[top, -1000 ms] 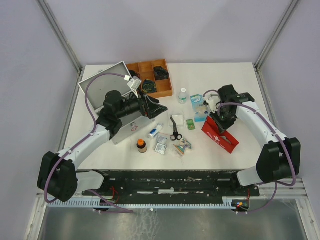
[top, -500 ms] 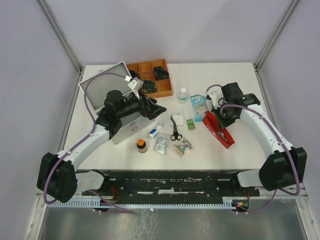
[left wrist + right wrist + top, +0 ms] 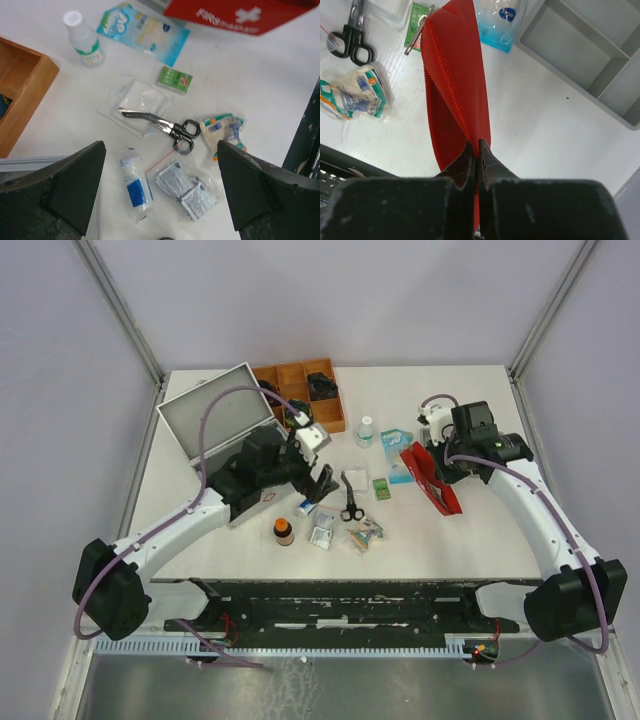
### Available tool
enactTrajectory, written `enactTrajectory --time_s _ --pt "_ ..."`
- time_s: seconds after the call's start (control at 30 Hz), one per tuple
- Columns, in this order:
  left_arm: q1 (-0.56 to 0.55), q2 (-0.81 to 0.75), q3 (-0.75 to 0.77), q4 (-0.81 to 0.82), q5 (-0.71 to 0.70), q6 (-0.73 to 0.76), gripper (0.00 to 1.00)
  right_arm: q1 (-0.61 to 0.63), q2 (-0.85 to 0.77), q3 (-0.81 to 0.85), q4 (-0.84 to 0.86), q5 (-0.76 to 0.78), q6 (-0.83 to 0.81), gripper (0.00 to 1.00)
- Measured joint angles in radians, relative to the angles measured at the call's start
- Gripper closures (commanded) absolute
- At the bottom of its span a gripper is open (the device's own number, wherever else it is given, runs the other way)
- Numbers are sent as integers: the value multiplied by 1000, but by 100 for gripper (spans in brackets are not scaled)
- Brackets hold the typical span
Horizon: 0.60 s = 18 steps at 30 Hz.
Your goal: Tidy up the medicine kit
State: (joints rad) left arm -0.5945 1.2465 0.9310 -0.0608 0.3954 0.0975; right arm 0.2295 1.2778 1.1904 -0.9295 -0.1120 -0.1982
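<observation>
The medicine kit (image 3: 215,420), a silver-grey case, stands open at the back left with its lid raised. My left arm reaches across its base. My left gripper (image 3: 322,480) (image 3: 160,200) hangs open over loose supplies: a blue-and-white tube pack (image 3: 134,180), wipe sachets (image 3: 187,187) and black-handled scissors (image 3: 160,122). Nothing is between its fingers. My right gripper (image 3: 442,462) (image 3: 477,147) is shut on the edge of a red first-aid pouch (image 3: 432,482) (image 3: 455,75), which hangs tilted above the table.
A brown wooden tray (image 3: 300,395) sits behind the case. A clear bottle (image 3: 366,431), a blue packet (image 3: 145,30), a green box (image 3: 175,80), a bandage pack (image 3: 352,97) and a brown bottle (image 3: 284,531) lie mid-table. A small grey tray (image 3: 590,55) lies under the right arm.
My right gripper has closed on the red pouch and carried it up and toward the back. My left arm has moved down above the loose supplies.
</observation>
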Motion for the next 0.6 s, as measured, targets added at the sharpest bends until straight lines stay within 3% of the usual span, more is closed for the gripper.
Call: enactTrajectory --time_s 0.23,0.47,0.6 --pt "-189 34 -2 -145 -160 193 1 3 -32 -26 55 5 47 99" --pt "-259 64 -8 -177 -122 291 4 3 -57 -56 66 7 65 99" --pt "-308 130 -9 -175 -87 324 11 2 -87 -92 90 8 71 99"
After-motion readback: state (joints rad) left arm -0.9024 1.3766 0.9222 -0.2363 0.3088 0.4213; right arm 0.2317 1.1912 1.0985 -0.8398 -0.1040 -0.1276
